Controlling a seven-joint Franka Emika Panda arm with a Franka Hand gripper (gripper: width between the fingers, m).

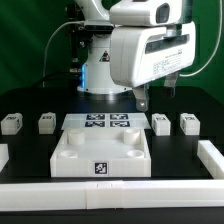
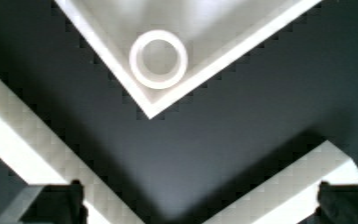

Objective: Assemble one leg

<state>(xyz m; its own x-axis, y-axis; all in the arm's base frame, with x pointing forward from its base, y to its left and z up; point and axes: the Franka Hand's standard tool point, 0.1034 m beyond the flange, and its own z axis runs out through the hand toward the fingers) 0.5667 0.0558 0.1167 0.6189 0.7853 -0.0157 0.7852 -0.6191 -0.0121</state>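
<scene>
Four small white legs with tags stand in a row on the black table: two toward the exterior view's left [image 1: 12, 124] [image 1: 46, 122] and two toward its right [image 1: 160, 123] [image 1: 189, 123]. The large flat white tray-like part [image 1: 70, 160] lies in front of them. One of its corners, with a round socket [image 2: 158, 57], shows in the wrist view. My gripper [image 1: 155, 95] hangs above the front right of the work area, near the corner of the white border. It is open and empty, and its dark fingertips [image 2: 43, 205] stand wide apart in the wrist view [image 2: 194, 207]. No leg shows in the wrist view.
The marker board [image 1: 108, 123] lies between the two pairs of legs. A white raised border runs along the front [image 1: 110, 195] and up both sides [image 1: 212, 155] of the work area. The robot's base [image 1: 100, 70] stands at the back.
</scene>
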